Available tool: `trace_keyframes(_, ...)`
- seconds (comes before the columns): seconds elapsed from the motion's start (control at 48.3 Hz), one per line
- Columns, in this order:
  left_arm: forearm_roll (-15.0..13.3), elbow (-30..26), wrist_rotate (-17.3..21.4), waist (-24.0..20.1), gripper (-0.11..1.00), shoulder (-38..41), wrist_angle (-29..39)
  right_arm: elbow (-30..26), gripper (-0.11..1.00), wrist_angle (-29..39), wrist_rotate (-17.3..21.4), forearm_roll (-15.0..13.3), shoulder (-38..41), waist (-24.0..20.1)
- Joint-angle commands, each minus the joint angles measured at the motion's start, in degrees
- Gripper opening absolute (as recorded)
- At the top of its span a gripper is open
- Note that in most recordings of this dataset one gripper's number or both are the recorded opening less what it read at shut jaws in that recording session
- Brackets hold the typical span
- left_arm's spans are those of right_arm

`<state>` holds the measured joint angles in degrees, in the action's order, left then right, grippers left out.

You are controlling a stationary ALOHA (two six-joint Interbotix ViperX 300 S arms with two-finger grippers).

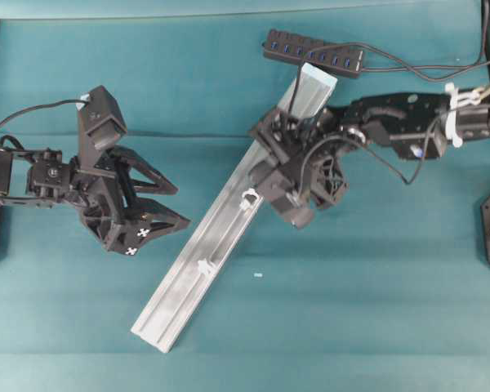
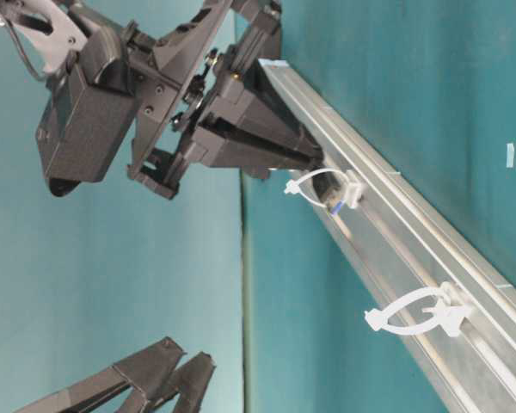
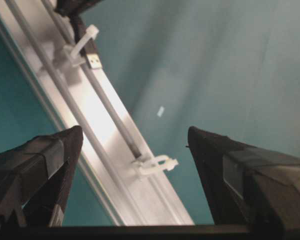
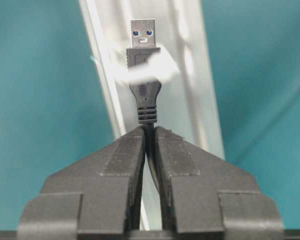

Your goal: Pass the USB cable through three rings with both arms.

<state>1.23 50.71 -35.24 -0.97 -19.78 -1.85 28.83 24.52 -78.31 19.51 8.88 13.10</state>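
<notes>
- Your left gripper (image 1: 170, 204) sits at the left of the overhead view, well apart from the rail (image 1: 192, 273), fingers spread wide with nothing between them.
- The silver rail runs diagonally across the teal surface (image 1: 351, 310), low end at bottom left, high end near the hub (image 1: 313, 52) at top.
- Two of the three rings show clearly in the overhead view: the lowest ring (image 1: 204, 266) stands unthreaded, the middle ring (image 1: 248, 197) sits just beside your right gripper.
- I cannot tell where the third ring is; the right arm covers that stretch.
- Your right gripper (image 4: 149, 131) is pressed together, pinching the USB cable (image 4: 145, 102) just behind its plug.
- The plug's metal tip pokes through the middle ring, seen in both wrist views; the cord loops back to the hub.
- A small pale scrap (image 1: 258, 275) lies on the surface right of the rail.
</notes>
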Motion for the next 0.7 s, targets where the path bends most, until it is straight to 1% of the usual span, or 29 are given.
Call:
trace_keyframes(0.0, 0.3, -0.5, -0.1, 0.2, 0.92, -1.9, -0.2, -0.6, 0.10, -0.1, 0.7, 0.7, -0.2, -1.1)
trace_keyframes(0.249, 0.3, -0.5, -0.2, 0.2, 0.92, -1.0, -1.1, -0.7, 0.10, -0.7, 0.9, 1.6, -0.3, -1.1)
trace_keyframes(0.456, 0.3, -0.4, -0.2, 0.0, 0.91, 4.0, -6.6, -1.1, 0.10, -2.0, 1.0, 3.3, -0.5, -1.1)
trace_keyframes(0.518, 0.3, -0.5, -0.3, -0.3, 0.91, 6.3, -9.3, -1.1, 0.10, -2.0, 1.0, 3.3, -0.6, -1.1)
trace_keyframes(0.684, 0.3, -1.0, -0.3, -0.9, 0.91, 11.3, -12.7, -1.1, 0.10, -1.9, 1.1, 3.3, -1.1, -1.1)
